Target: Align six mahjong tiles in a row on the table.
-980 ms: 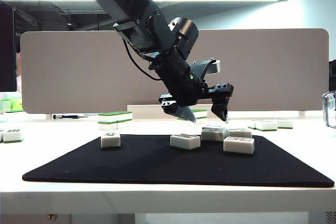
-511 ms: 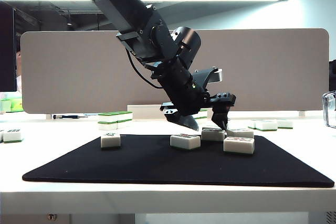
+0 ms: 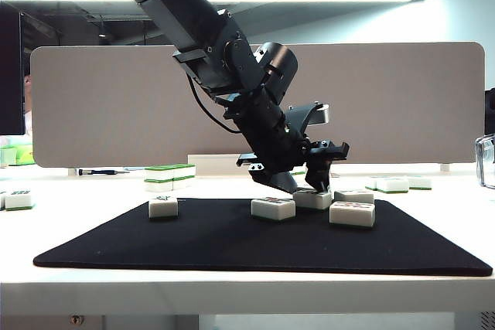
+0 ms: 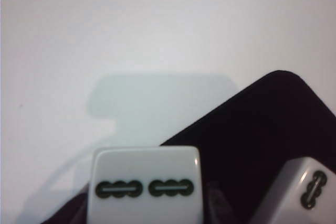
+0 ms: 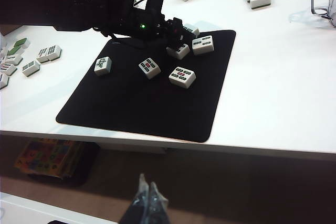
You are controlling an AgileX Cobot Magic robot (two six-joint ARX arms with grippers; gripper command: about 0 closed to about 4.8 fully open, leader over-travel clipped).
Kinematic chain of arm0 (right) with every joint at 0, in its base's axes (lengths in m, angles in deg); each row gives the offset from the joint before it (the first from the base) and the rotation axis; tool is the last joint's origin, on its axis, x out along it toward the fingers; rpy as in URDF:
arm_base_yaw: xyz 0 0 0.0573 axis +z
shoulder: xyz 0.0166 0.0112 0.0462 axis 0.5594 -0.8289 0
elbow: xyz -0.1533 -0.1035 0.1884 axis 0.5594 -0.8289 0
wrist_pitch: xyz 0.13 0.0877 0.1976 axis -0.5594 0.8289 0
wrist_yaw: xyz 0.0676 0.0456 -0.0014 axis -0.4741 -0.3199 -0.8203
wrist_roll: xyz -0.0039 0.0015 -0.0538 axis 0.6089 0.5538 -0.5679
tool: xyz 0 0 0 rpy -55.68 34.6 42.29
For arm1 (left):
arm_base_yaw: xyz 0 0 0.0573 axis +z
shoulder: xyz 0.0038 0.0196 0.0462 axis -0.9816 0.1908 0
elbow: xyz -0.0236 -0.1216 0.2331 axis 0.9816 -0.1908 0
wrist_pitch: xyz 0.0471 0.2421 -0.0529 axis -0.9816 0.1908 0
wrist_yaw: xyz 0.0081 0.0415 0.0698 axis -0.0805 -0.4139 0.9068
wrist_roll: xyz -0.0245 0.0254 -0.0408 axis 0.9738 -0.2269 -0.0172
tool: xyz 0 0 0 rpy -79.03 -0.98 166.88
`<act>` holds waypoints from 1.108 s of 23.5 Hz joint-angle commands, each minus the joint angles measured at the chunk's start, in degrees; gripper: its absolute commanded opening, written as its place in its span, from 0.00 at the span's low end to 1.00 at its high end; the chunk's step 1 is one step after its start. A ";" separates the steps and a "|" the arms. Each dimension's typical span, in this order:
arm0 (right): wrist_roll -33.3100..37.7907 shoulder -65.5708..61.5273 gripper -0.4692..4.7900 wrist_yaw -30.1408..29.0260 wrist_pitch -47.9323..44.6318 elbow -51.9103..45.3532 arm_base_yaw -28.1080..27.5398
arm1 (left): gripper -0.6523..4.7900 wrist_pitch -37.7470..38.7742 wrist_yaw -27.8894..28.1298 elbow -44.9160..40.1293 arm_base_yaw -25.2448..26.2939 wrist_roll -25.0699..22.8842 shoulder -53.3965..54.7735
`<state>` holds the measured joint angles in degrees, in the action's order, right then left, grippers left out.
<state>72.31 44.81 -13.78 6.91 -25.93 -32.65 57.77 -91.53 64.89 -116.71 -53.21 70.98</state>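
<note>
The left gripper (image 3: 303,186) straddles a mahjong tile (image 3: 313,198) at the black mat's (image 3: 232,249) far edge, jaws narrowing but grip unconfirmed: a small, rigid, glossy block, best pinched across its short sides, while the right gripper (image 5: 146,196) hangs pressed together above table (image 5: 273,77) height.

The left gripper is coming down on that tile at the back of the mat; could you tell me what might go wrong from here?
1. The left gripper has its jaws either side of the tile, with a neighbouring tile close beside it; a jaw could nudge that one.
2. The tile sits near the black mat's far edge; a slip might push it onto the table.
3. The right gripper hangs above table height, too far away to assist.
</note>
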 commanded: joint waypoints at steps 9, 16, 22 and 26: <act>-0.15 0.68 0.09 0.13 -0.52 0.13 -0.02 | 0.38 4.35 -0.26 7.08 -0.09 -0.48 -2.71; -0.17 0.68 0.09 0.15 -0.52 0.13 -0.02 | 0.38 17.38 -0.22 12.02 0.04 -8.07 -3.52; -0.17 0.68 0.09 1.46 -0.52 0.13 -0.02 | 0.38 21.99 -4.55 11.89 2.27 -11.15 -7.37; -0.17 0.68 0.09 1.53 -0.55 0.13 0.00 | 0.38 25.38 -12.74 11.85 4.11 -18.16 -10.29</act>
<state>72.33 44.81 -12.44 6.91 -25.93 -32.65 81.72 -100.14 76.54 -112.89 -67.00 62.25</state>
